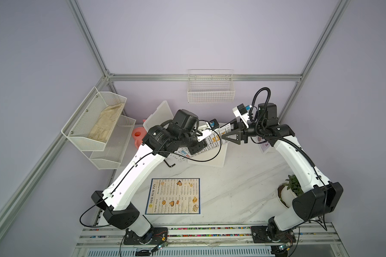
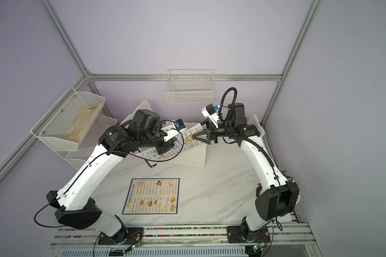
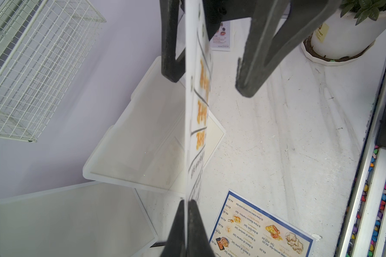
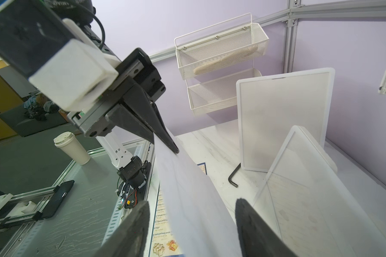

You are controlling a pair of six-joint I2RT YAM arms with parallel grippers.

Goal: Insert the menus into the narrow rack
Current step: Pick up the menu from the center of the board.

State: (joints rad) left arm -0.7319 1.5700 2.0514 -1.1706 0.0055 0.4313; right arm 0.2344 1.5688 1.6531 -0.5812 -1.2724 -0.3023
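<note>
Left claw, reaching out over the DIM SUM INN menu that lies flat on the bench nearest the arm bases, is pinched fully together on the near end of the white table sheet. It holds the sheet clear of the bench, standing on edge. Further out, the right claw straddles the sheet's other end with its jaws parted. In the left wrist view one finger sits at the paper's face and the other stands well off it, so it grips nothing.

The sheet's long axis runs claw to claw, slanting across the bench and away toward the right. At about that depth the Special Menu card lies on the bench by the right arm.

Farthest, on the back wall and above the sheet, hangs a white wire rack, probably the narrow one meant. Its long axis follows the wall, so by my reading the sheet wants turning parallel to it. The right claw is nearer.
</note>
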